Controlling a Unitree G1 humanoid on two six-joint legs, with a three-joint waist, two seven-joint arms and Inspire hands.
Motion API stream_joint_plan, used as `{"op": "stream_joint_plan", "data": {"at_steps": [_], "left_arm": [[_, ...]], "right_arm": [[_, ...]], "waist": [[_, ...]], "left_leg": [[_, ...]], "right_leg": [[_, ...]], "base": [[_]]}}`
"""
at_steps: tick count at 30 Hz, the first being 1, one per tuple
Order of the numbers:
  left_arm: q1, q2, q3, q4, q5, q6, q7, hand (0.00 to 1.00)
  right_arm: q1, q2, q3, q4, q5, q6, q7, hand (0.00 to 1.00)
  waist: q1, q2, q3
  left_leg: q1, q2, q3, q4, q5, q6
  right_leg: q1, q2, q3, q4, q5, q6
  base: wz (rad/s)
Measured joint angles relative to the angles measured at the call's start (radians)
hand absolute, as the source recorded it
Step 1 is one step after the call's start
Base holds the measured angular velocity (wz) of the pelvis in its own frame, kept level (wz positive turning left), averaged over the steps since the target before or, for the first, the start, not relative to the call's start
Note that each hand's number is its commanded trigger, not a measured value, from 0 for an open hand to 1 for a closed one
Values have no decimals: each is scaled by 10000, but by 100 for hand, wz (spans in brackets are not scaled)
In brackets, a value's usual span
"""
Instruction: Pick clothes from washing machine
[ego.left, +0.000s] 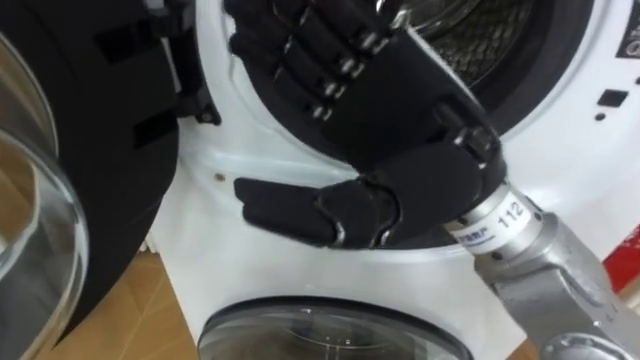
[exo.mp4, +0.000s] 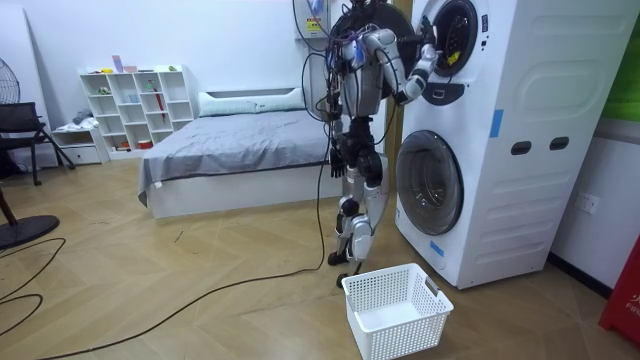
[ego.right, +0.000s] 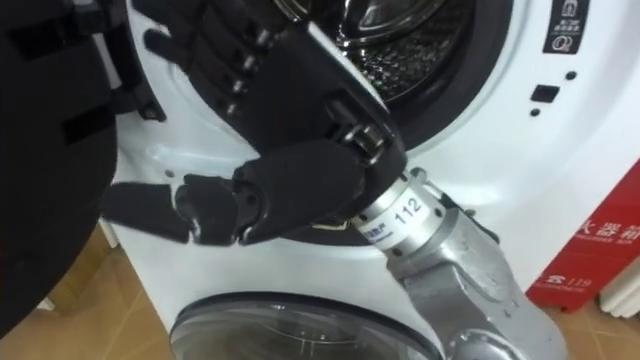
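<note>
Black right hand (ego.left: 415, 175) | fingers straight, thumb spread wide | raised against washing machine (ego.left: 570, 140) drum opening

Basket (exo.mp4: 400, 340) on floor (exo.mp4: 200, 290) before washing machine (exo.mp4: 520, 150)

The right hand (ego.left: 415, 150) is raised high, about level with the shoulder. In the room view the arm reaches forward from the shoulder and is bent at the elbow. The fingers (ego.left: 310, 60) lie straight and side by side, pointing up and to the far left, and hold nothing. The thumb (ego.left: 290, 208) sticks out straight to the left, well apart from them. The silver wrist (ego.left: 490, 225) and forearm (ego.left: 560, 290) run down to the near right. The robot stands upright on both legs.
</note>
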Motion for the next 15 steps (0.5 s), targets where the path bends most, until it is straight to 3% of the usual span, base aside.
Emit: {"op": "stream_joint_plan", "data": {"at_steps": [6, 15], "left_arm": [[180, -116, 180, -61, -8, 44, 170, 0], [184, -111, 404, -158, 4, 40, 197, 0]], "right_arm": [[85, -433, -1031, 31, -379, -17, -820, 0], [355, -647, -1139, 421, -1920, -10, -1557, 0]], "waist": [[-384, -76, -23], [-499, -307, -50]], "left_leg": [[60, -54, 3, 12, -14, 24], [64, -59, 14, 11, -23, 42]], "right_leg": [[153, -56, 29, -6, -94, 49], [106, -74, 29, -40, -106, 69]], "base": [[1], [0]]}}
